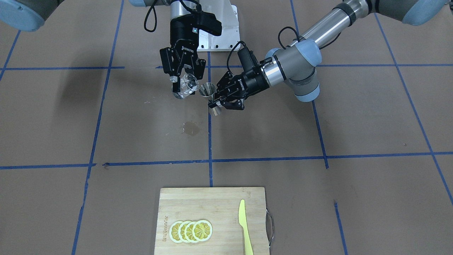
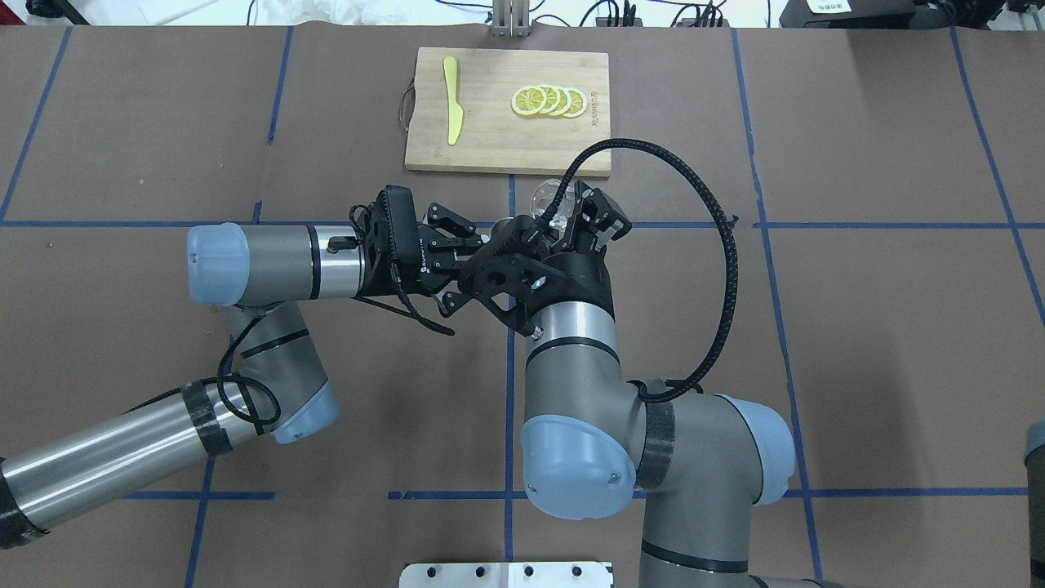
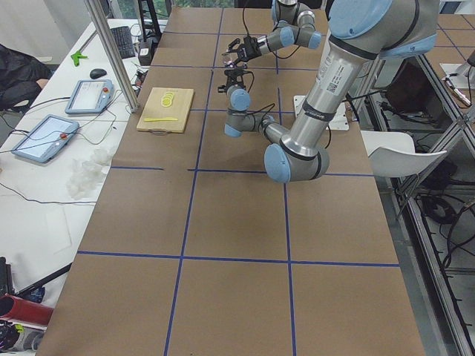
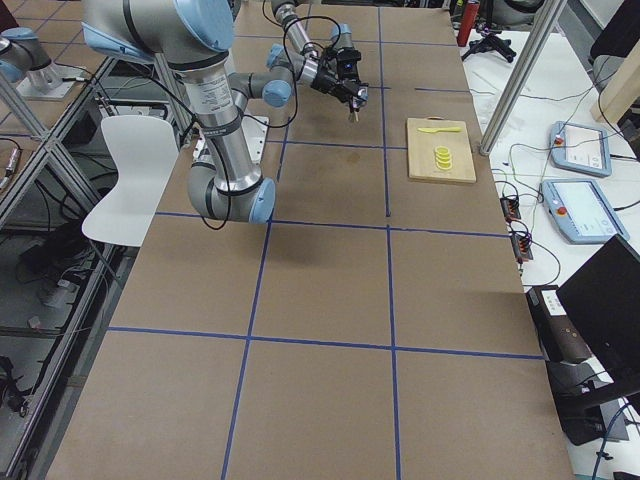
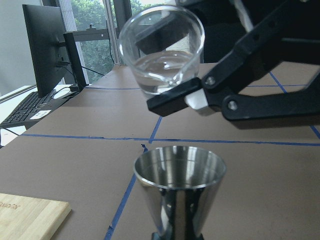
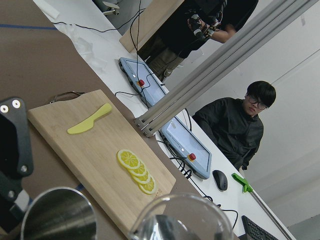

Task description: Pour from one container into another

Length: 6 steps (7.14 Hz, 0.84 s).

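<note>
Bright even overhead light, soft shadows; wrist views' near objects blurred.

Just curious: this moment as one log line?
right gripper: shut on cup | left gripper: shut on jigger | cup tilted, higher than jigger | no stream seen

This is a robotics lab: a left arm [image 2: 269, 265] and a right arm [image 2: 571, 343] of industrial make work over a large surface [image 3: 237, 222] papered in brown and marked into squares with blue tape lines [image 1: 208, 161], with an aluminium post [image 3: 111, 52] at its edge. Along a white side bench [image 3: 44, 193] lie a teach pendant [image 3: 89, 95] with a red stop button, a second pendant [image 3: 44, 137], a keyboard [image 3: 122, 41], a mouse [image 3: 97, 73] and loose cables. A monitor [image 5: 42, 50] stands near a window [image 5: 90, 30], and a person [image 6: 235, 130] is beyond the bench.
</note>
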Motion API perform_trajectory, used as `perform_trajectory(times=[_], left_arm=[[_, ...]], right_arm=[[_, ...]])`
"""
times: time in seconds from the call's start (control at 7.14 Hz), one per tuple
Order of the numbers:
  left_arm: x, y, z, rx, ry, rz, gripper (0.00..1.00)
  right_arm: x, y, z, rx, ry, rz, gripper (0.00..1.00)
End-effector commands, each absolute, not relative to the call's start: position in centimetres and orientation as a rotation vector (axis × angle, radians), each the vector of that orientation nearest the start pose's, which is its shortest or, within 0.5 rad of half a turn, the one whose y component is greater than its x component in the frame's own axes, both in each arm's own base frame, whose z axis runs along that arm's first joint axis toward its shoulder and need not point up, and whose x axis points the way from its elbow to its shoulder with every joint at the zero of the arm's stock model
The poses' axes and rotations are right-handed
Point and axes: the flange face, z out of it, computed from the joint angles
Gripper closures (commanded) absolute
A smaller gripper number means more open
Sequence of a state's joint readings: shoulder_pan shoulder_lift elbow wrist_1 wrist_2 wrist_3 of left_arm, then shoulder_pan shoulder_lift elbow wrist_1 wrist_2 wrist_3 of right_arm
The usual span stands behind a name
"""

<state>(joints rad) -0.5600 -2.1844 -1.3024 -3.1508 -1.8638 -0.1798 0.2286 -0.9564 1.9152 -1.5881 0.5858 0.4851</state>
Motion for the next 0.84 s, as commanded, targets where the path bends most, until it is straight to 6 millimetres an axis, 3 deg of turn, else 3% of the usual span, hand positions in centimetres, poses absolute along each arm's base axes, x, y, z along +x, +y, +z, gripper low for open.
perform_trajectory(times=[0.0,0.7], left_arm=[[51.1,-44.4,25.1,1.533,1.286,0.827,1.00],[51.1,-44.4,25.1,1.532,1.287,0.829,1.00]], right_arm=[[-50.8,-34.1,13.9,1.249,-0.086,-0.319,1.00],[-51.1,-33.7,12.6,1.265,0.032,-0.420,1.00]])
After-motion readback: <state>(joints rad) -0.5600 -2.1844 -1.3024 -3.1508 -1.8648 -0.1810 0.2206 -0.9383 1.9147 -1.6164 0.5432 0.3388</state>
